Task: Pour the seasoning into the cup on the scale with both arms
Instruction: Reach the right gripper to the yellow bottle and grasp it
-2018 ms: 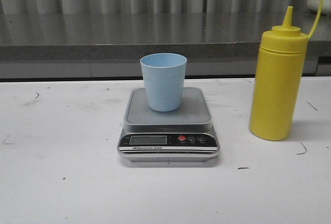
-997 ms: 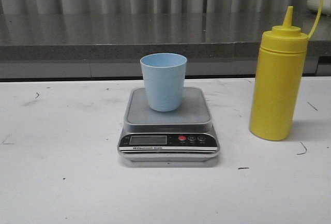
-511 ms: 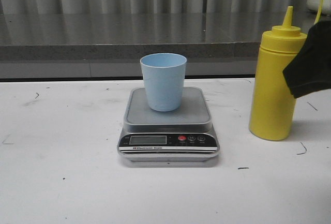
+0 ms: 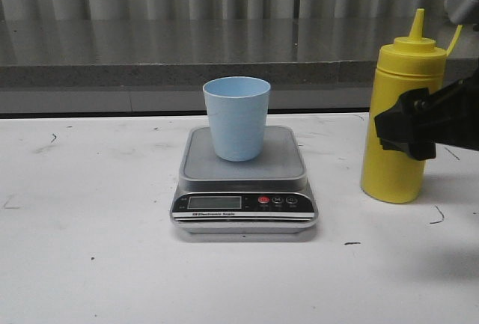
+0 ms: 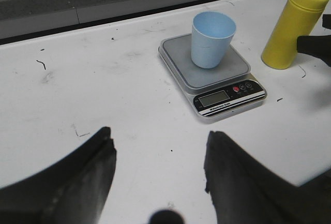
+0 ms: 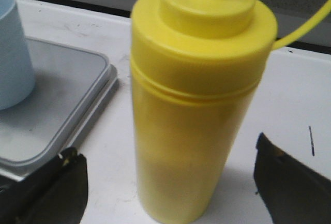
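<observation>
A tall yellow plastic squeeze bottle with a conical nozzle [image 4: 399,114] is seen upright on the white table [image 4: 90,264], to the right of the flat silver digital scale [image 4: 245,182], on whose steel platform the small light blue plastic tumbler [image 4: 236,117] is stood. The black right gripper [image 6: 170,195] is spread wide around the bottle, neither finger touching it. The black left gripper [image 5: 158,169] is held partly open over bare table, well away from the scale.

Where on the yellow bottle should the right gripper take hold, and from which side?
Probably mid-body on the bottle, coming level from the robot's side. It stands upright with straight round walls, and the open right gripper already straddles it. The narrow cone nozzle and thin strap offer no firm hold.
</observation>
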Action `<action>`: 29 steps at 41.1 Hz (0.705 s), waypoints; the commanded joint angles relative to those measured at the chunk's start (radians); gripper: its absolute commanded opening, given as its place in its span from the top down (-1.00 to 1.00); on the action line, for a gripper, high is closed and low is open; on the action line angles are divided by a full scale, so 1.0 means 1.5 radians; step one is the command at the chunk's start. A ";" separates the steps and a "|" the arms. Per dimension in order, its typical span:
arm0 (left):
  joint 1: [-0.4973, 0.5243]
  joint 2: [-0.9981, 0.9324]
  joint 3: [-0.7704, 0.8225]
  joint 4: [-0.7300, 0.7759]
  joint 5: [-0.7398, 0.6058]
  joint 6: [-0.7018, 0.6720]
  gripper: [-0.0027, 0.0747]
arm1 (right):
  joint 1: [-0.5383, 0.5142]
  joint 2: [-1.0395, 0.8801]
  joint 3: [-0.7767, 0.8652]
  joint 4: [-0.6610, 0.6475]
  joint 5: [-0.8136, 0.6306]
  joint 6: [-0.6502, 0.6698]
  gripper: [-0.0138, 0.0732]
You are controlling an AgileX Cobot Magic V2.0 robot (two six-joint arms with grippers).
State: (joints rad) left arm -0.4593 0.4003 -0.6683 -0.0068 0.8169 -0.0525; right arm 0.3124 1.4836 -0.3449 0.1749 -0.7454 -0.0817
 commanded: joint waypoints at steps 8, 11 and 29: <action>0.001 0.007 -0.015 -0.002 -0.053 -0.006 -0.07 | 0.001 0.098 -0.027 0.028 -0.207 -0.008 -0.84; 0.001 0.007 -0.015 -0.002 -0.053 -0.006 -0.07 | 0.001 0.127 -0.038 0.028 -0.230 -0.007 -0.84; 0.001 0.007 -0.015 -0.002 -0.053 -0.006 -0.07 | 0.001 0.254 -0.115 0.029 -0.315 0.036 -0.57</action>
State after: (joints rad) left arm -0.4593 0.4003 -0.6683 -0.0068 0.8169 -0.0525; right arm 0.3124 1.8955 -0.4974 0.2181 -1.1195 -0.0539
